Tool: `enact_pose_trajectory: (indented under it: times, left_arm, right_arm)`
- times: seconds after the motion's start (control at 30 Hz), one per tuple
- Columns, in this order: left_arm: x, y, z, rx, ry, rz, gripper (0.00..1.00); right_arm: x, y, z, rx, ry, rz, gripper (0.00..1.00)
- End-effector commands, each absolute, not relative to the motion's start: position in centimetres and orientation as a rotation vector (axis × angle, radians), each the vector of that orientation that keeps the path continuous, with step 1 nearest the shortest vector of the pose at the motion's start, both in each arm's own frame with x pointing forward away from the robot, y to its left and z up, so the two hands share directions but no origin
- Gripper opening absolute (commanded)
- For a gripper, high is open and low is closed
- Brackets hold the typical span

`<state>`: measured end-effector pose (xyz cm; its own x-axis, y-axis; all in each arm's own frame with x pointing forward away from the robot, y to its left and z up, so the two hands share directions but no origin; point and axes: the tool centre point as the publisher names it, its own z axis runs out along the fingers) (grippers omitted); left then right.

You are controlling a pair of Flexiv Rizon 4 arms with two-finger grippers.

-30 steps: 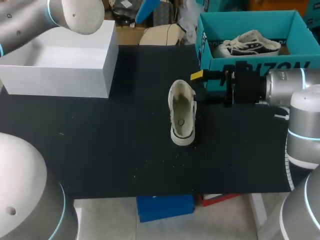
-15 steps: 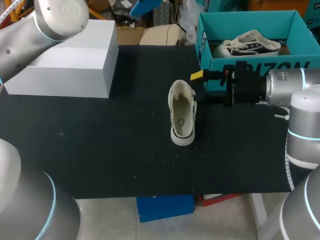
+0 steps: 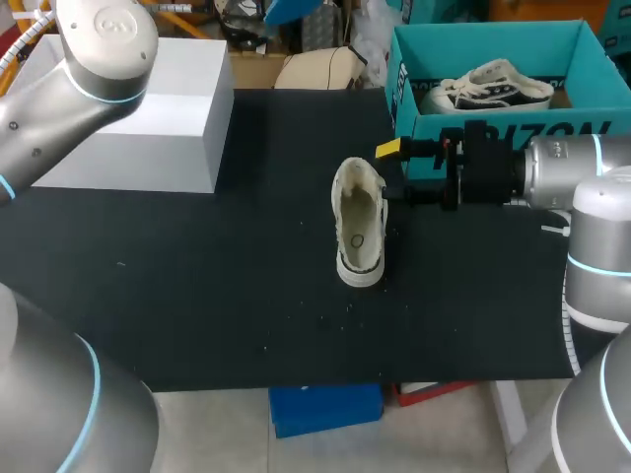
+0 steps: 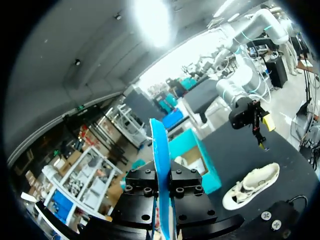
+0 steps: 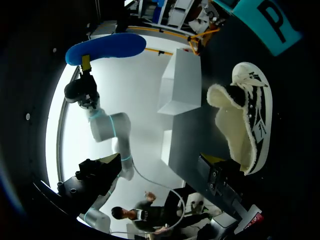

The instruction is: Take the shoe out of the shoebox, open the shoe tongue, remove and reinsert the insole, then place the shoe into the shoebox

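Observation:
A white shoe (image 3: 358,225) with a fleecy lining lies on the black table, its mouth facing up. Just to its right, my right gripper (image 3: 399,173) hangs open and empty, level with the shoe's upper half; in the right wrist view the shoe (image 5: 246,117) lies ahead of and beside that gripper (image 5: 160,175). My left gripper (image 4: 162,186) is raised high over the table's far left, shut on a blue insole (image 4: 160,160) that stands on edge between its jaws. The insole (image 5: 106,47) also shows in the right wrist view, and just at the head view's top. The teal shoebox (image 3: 493,130) stands at the back right.
A second shoe (image 3: 488,87), white with dark sides, lies inside the teal shoebox. A white box (image 3: 168,123) stands at the back left of the table (image 3: 217,286). My left arm's joint (image 3: 106,39) hangs above that box.
My left arm has swung leftward over the white box. The right arm and the shoe have stayed where they were.

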<state>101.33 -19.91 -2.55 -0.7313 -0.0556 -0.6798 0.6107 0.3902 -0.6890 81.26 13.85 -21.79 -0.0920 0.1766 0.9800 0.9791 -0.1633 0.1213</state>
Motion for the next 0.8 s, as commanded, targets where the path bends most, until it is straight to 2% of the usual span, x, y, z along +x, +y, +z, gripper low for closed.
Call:
enact_pose_trajectory:
  times: [0.03, 0.37, 0.8]
  left_arm:
    - [98.5, -20.0, -4.3, 0.632, 1.858, -1.318, 0.0]
    - [95.1, -19.8, -7.3, 0.791, 1.709, -1.364, 0.0]
    - [95.1, -19.8, -7.3, 0.791, 1.709, -1.364, 0.0]
  right_arm:
    - [81.2, 14.0, -21.9, -1.416, -1.327, -1.339, 1.0]
    - [81.2, 14.0, -21.9, -1.416, -1.327, -1.339, 1.0]
    - [81.2, 14.0, -21.9, -1.416, -1.327, -1.339, 1.0]
